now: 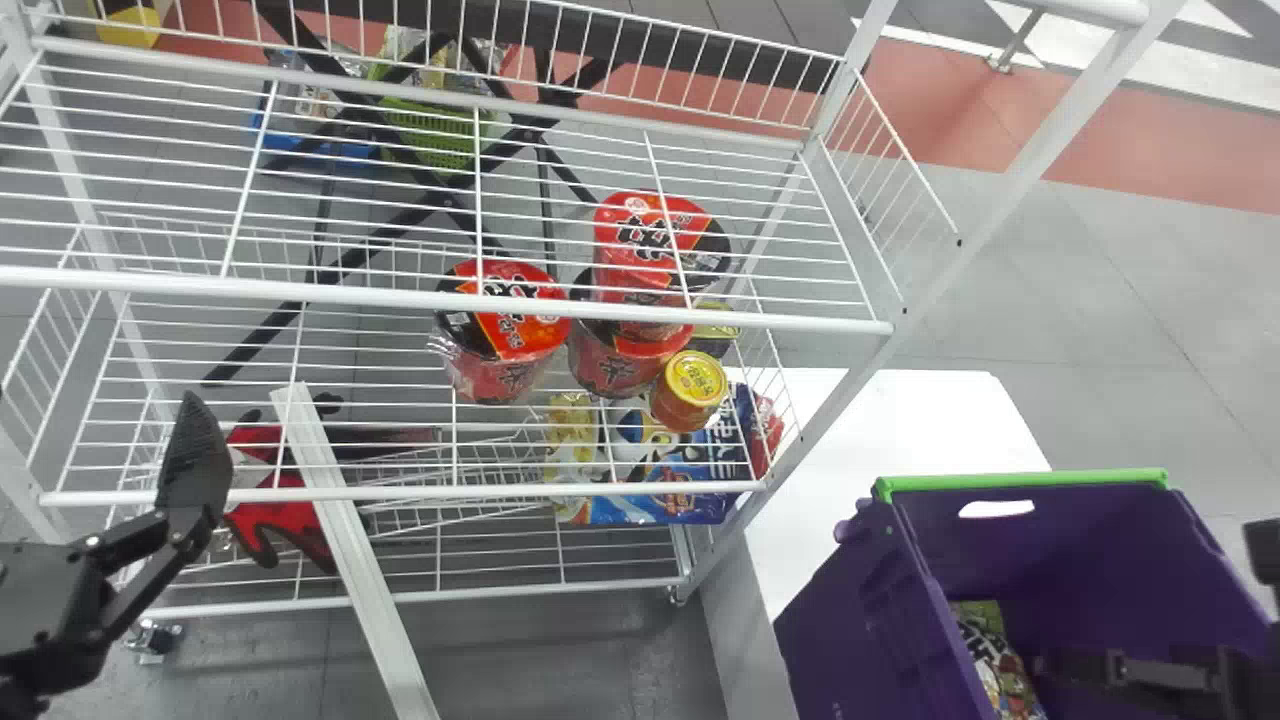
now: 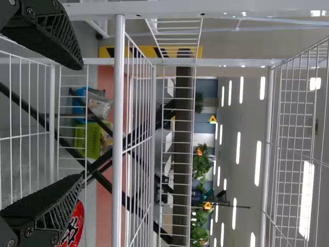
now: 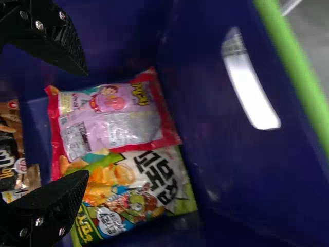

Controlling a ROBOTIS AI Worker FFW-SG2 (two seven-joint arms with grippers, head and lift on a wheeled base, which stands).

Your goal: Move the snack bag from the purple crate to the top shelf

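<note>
In the purple crate, snack bags are being faced by the right gripper, spread wide, nothing being held; grasping, lifting and delivery to the top shelf are all being awaited.

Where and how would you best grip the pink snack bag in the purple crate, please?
I would come from above with the right gripper and pinch the middle of the pink snack bag across its long sides: it lies broad side up, its middle uncovered, one long edge over the green-and-white bag.
</note>
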